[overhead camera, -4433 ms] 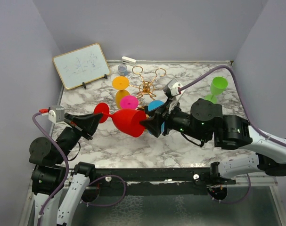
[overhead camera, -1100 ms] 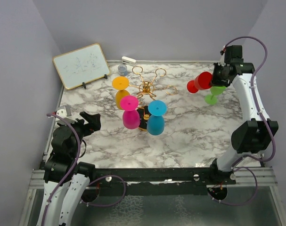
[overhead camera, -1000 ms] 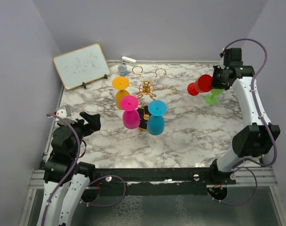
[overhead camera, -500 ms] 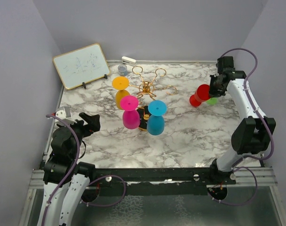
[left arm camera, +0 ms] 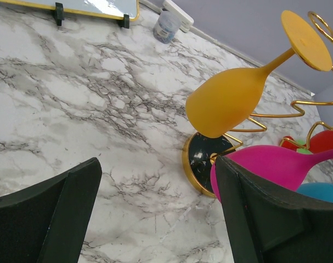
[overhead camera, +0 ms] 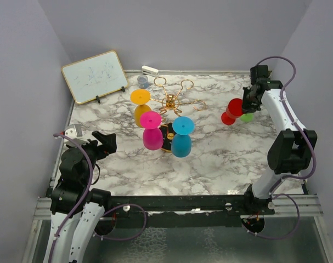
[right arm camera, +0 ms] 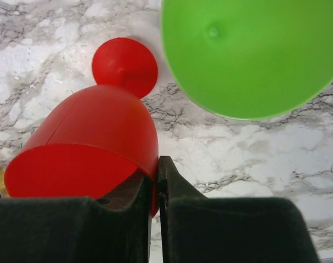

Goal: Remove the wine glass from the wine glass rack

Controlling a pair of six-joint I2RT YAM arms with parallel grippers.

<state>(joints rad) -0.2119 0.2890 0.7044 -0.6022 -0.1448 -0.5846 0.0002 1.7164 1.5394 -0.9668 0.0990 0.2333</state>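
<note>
Right arm is reaching slightly less far to the right than half a second ago and bringing the red glass [overhead camera: 232,110] lower over the table [overhead camera: 210,159]. About four seconds back that glass was held in the air between both arms, in front of the rack [overhead camera: 171,103].

Right fingers [right arm camera: 167,189] are clenching the glass rim, one finger inside the bowl and one outside, with the wall pinched between them. Glass is tilting, foot pointing down and away from the wrist camera. Foot is looking close to the marble, can't tell if it's touching.

Glass is fully off the rack now and sitting well right of it, just beside the green glass [right arm camera: 248,55]. In the top view the arm is hiding most of the green one.

Left arm is staying put over the last second, folded at the near left corner. Left fingers [left arm camera: 51,213] are spread wide and gripping nothing, pointing at the rack.

Rack is still carrying three glasses, bowls hanging down and feet up in the wire arms: orange [left arm camera: 232,101], pink [left arm camera: 270,170] and blue [overhead camera: 181,143]. Its black gold-rimmed base [left arm camera: 202,159] is resting on the table.

Whiteboard [overhead camera: 95,75] is leaning at the far left, with a small grey cup [overhead camera: 142,81] near it at the back edge.
</note>
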